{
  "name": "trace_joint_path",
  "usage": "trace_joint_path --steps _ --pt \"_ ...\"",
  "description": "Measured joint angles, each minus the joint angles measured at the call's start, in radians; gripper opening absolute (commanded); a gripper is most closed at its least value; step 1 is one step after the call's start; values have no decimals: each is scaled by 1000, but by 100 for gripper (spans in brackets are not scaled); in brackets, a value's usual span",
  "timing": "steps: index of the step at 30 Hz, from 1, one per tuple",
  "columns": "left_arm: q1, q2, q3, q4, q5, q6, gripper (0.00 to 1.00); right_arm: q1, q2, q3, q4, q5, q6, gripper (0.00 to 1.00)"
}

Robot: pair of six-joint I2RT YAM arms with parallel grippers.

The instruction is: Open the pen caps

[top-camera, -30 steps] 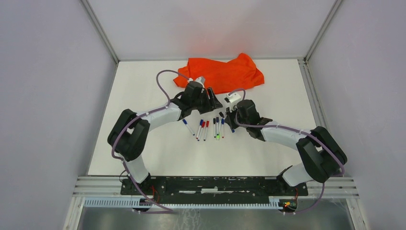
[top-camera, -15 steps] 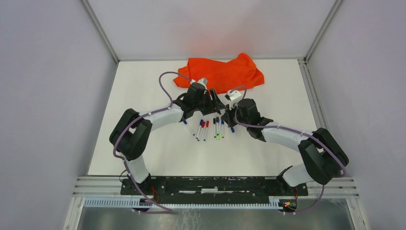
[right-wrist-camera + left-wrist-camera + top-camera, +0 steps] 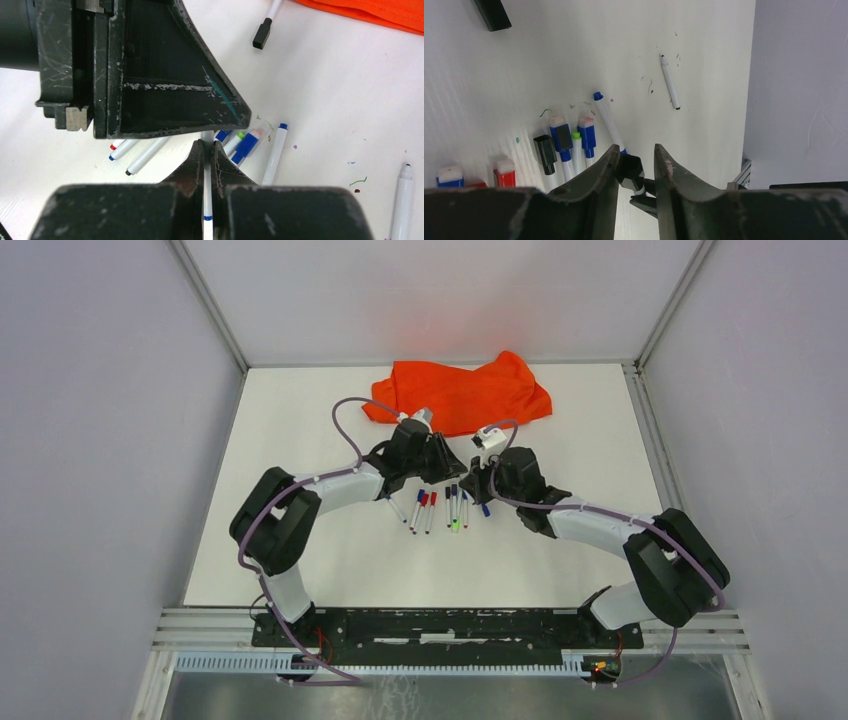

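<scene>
Setting: robotics lab test cell.
Evidence: white desk [image 3: 300, 540] boxed in by plain grey panels [image 3: 100, 440] on aluminium frame rails [image 3: 205, 300]. A left arm [image 3: 340, 483] and a right arm [image 3: 590, 522], both with purple cables [image 3: 345, 425], are bolted to a black base rail [image 3: 440, 628]. Slotted metal extrusion [image 3: 200, 625] runs along the near edge.

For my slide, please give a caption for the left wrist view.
Left gripper open around a dark pen cap, with capped pens lying on the white table.

Pens [image 3: 440, 508] bearing pen caps [image 3: 561, 137] are lying in a row on the table [image 3: 300, 540], before the cloth [image 3: 465, 392].
</scene>
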Motion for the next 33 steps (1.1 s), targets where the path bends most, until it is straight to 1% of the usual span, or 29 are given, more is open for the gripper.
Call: trace_joint_path --steps 1,4,5,7,10,14,17,23,27,28,30,31,33 --pt "0 0 -7 4 -1 -2 28 0 -1 -4 3 -1 1 0" --pt "0 0 -29 22 -2 -19 8 0 -5 -14 6 -6 10 0" --pt "0 0 -31 28 0 -22 3 0 -5 -18 7 -8 12 0" --pt "-2 0 -35 37 3 -25 2 0 -6 -23 10 -10 15 0" --pt "-3 0 -37 47 7 -25 2 -1 -10 -26 14 -13 15 12" --pt "-1 0 -37 53 23 -24 2 -1 -10 -27 20 -18 15 22" --pt "0 0 -37 53 30 -21 2 -1 -10 -27 20 -27 14 24" --pt "0 0 -36 51 47 -7 2 -1 -10 -29 21 -36 14 25" --pt "0 0 -33 48 53 -6 2 -1 -8 -35 29 -39 14 24" --pt "0 0 -32 47 55 -6 2 -1 -8 -37 31 -40 14 21" --pt "0 0 -30 45 56 -6 2 -1 -6 -42 35 -41 13 9" --pt "0 0 -28 42 56 -5 2 -1 -5 -42 36 -39 11 2" --pt "0 0 -26 37 55 -4 2 -2 -3 -43 38 -34 12 0"
